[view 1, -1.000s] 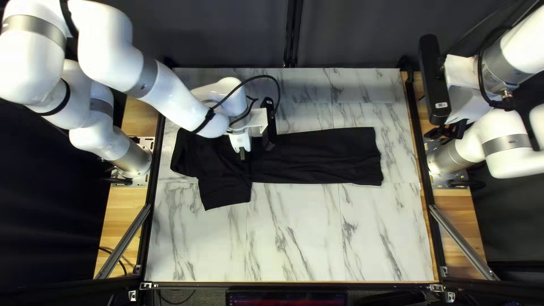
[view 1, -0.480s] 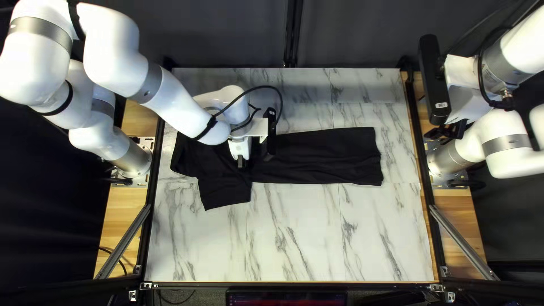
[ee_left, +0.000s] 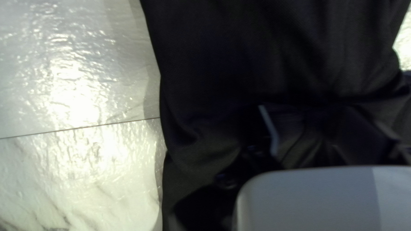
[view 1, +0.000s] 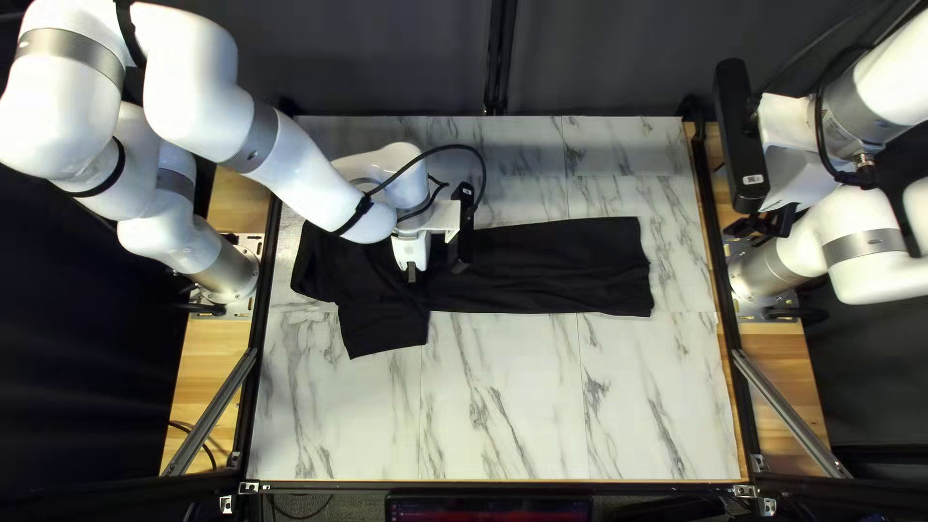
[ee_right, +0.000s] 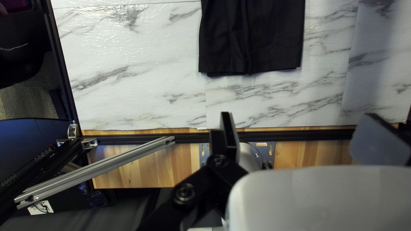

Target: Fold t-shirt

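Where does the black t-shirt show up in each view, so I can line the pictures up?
Top left view: the black t-shirt lies across the marble tabletop, partly under my left gripper.
Left wrist view: under and ahead of that gripper.
Right wrist view: one end only, ahead of my right gripper.
Shared landmark: the marble tabletop.

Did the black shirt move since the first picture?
No. In the top left view, the black shirt still ends just as far from the right edge of the table.
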